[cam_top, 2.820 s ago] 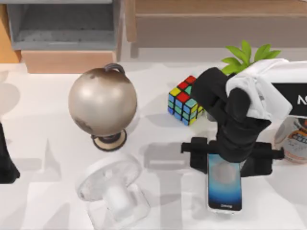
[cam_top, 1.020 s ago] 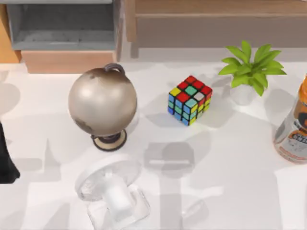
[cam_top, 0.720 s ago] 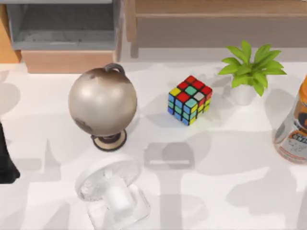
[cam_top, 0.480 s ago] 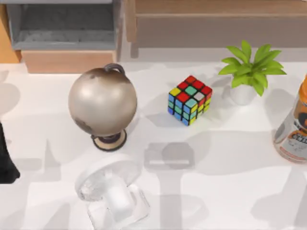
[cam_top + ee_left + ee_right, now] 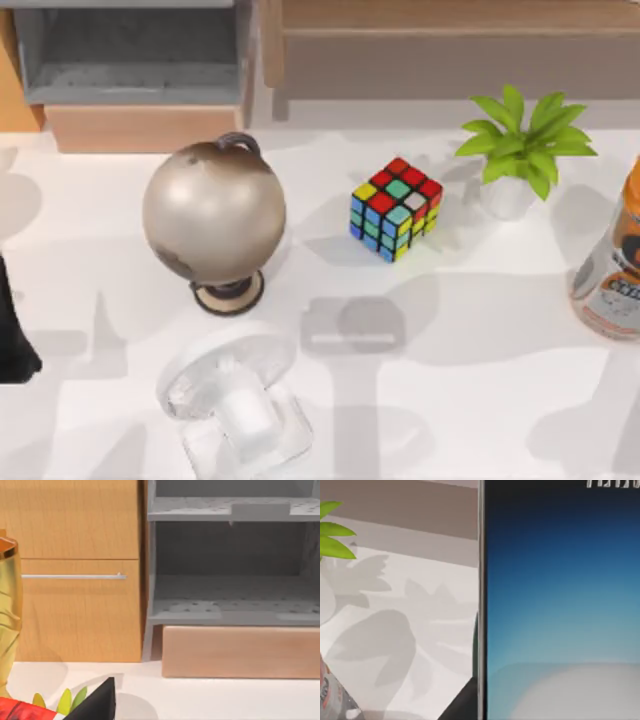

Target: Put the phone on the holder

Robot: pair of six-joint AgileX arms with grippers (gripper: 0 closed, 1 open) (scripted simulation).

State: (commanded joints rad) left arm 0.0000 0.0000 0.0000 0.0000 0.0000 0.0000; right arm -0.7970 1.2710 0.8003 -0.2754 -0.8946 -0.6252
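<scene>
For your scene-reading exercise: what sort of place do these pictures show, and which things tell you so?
Probably a desk or study corner in a home or office. A globe, a puzzle cube and a potted plant stand on a white table, with a wooden cabinet and grey shelf behind.

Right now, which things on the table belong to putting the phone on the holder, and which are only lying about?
For the job:
phone, close before the right wrist camera
holder, near the table's front, in front of the globe

Lying about:
globe
puzzle cube
potted plant
bottle, at the right edge
</scene>
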